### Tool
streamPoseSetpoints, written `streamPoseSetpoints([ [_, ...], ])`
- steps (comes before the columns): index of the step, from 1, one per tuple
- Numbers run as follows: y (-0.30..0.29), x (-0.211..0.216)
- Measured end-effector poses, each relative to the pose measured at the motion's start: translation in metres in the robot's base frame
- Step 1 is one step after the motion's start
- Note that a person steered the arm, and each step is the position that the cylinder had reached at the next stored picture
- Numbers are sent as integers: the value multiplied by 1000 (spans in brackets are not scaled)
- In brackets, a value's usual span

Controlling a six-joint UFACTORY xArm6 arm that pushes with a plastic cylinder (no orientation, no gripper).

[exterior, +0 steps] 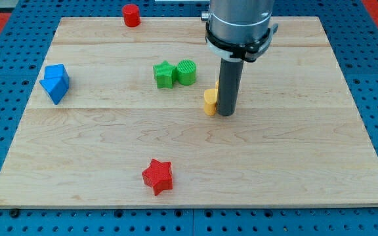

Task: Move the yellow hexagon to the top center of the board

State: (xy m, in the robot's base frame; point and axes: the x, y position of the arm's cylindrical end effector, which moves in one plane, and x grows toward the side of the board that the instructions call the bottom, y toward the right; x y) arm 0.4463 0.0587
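On the pale wooden tabletop [294, 151], just right of centre, your dark rod stands with my tip [226, 115] touching the small yellow plastic hexagon [210, 101], which lies at its nine o'clock, half hidden. No pincer exists to open or close. The goal lies toward twelve o'clock, past the green cylinder [186, 71].

The surface [110, 131] is pale, smooth wood with visible grain and board seams. The green cylinder [186, 71] looks like matt plastic with fine ribbing on top. The rod [228, 88] is dark and matt below a brushed metal collar [238, 23].
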Motion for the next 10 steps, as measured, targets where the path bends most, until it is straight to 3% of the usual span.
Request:
streamPoseSetpoints([
  [3, 8, -67],
  [4, 42, -103],
  [6, 28, -176],
  [8, -14, -148],
  [9, -52, -182],
  [10, -49, -198],
])
